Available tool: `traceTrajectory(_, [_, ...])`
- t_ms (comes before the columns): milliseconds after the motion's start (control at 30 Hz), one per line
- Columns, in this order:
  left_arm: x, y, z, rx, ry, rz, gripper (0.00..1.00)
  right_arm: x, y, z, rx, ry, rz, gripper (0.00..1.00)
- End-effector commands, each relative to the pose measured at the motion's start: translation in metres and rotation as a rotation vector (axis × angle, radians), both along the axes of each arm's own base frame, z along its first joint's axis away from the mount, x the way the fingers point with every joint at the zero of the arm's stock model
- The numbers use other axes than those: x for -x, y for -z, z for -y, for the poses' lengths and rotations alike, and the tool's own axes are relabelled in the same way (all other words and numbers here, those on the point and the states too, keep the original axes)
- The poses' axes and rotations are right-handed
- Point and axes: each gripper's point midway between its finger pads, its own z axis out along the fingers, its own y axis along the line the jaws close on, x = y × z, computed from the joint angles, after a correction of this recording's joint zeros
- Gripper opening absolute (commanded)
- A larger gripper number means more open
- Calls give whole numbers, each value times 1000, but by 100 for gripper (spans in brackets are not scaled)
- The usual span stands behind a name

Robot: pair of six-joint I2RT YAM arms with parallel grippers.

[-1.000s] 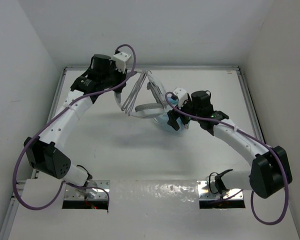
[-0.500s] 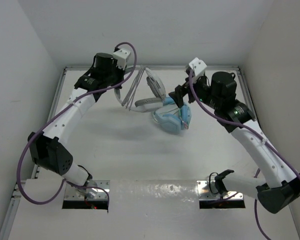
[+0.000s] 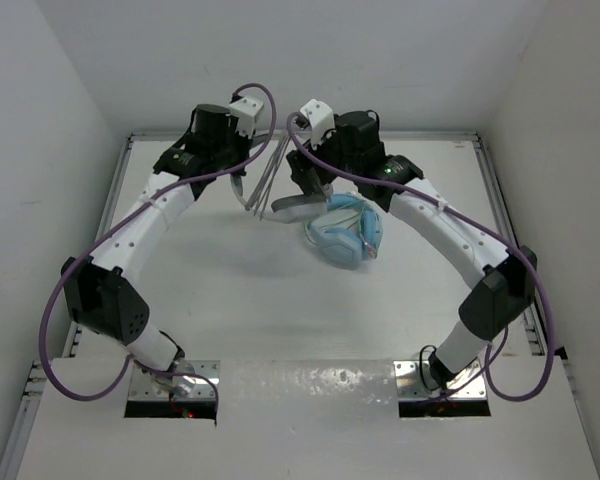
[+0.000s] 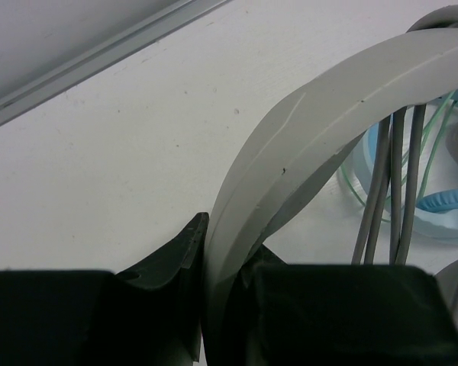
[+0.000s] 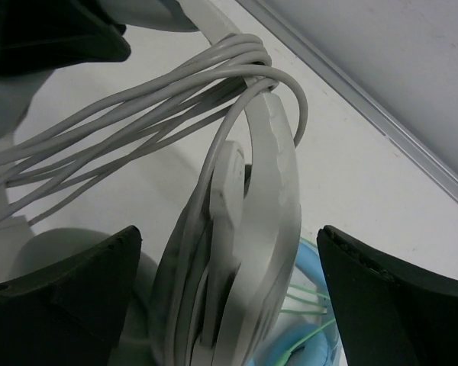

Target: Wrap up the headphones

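The white headphones are held tilted in the air over the back of the table, their headband (image 3: pixel 293 205) raised high and the grey cable (image 3: pixel 267 172) looped in several strands over the top. My left gripper (image 3: pixel 243 190) is shut on the headband (image 4: pixel 328 114), which runs up from between the jaws (image 4: pixel 223 320). My right gripper (image 3: pixel 306 184) is wide open and straddles the headband (image 5: pixel 278 191); its midpoint (image 5: pixel 229 305) lies on the folded headphones, and neither finger (image 5: pixel 61 297) touches. The cable loops (image 5: pixel 137 114) hang over the headband's top.
Light blue headphones (image 3: pixel 345 232) with a thin green cable lie right beside and partly under the white ones, also seen in the left wrist view (image 4: pixel 443 210) and the right wrist view (image 5: pixel 309 351). The back rail (image 3: pixel 420 135) runs just behind.
My right arm has swung left and back from beside the blue headphones, and its open jaws now straddle the white headband. My left gripper keeps its hold and has barely moved.
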Motion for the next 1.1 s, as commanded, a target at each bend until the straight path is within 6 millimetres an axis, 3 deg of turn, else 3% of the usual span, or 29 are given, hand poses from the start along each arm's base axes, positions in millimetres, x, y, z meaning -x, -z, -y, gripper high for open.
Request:
traceTrajectory(0, [-12, -59, 11, 119, 5, 146, 0, -18, -13, -2, 16, 55, 44, 93])
traceTrajectory(200, [-14, -63, 12, 129, 4, 155, 0, -30, 15, 4, 110, 89, 8, 81])
traceTrajectory(300, [-15, -60, 16, 135, 15, 148, 0, -31, 19, 3, 123, 87, -15, 48])
traceTrajectory(333, [-14, -61, 19, 144, 29, 142, 0, -31, 27, 2, 135, 90, -39, 27])
traceTrajectory(433, [-15, -58, 23, 152, 48, 130, 0, -37, 26, 6, 144, 128, -33, 1])
traceTrajectory(500, [-15, -54, 28, 154, 72, 118, 0, -40, 26, 10, 143, 152, -26, 0])
traceTrajectory(533, [-16, -53, 29, 151, 81, 112, 13, -43, 24, 12, 136, 169, -22, 0])
traceTrajectory(567, [-17, -50, 30, 149, 85, 103, 37, -47, 21, 16, 127, 180, -19, 0])
traceTrajectory(600, [-17, -48, 31, 149, 90, 98, 37, -48, 20, 15, 121, 183, -21, 0])
traceTrajectory(633, [-17, -48, 32, 148, 95, 95, 57, -52, 20, 20, 113, 198, -26, 0])
traceTrajectory(700, [-18, -50, 35, 156, 107, 98, 69, -59, 14, 25, 84, 218, -35, 0])
traceTrajectory(800, [-17, -61, 36, 165, 109, 94, 99, -76, 12, 46, 70, 265, -51, 0])
traceTrajectory(933, [-14, -82, 32, 164, 96, 121, 100, -98, 13, 66, 22, 338, -108, 0])
traceTrajectory(967, [-13, -85, 31, 163, 92, 125, 100, -104, 5, 70, 0, 350, -103, 0])
traceTrajectory(1067, [-8, -93, 22, 145, 79, 145, 100, -123, 15, 93, -46, 406, -151, 0])
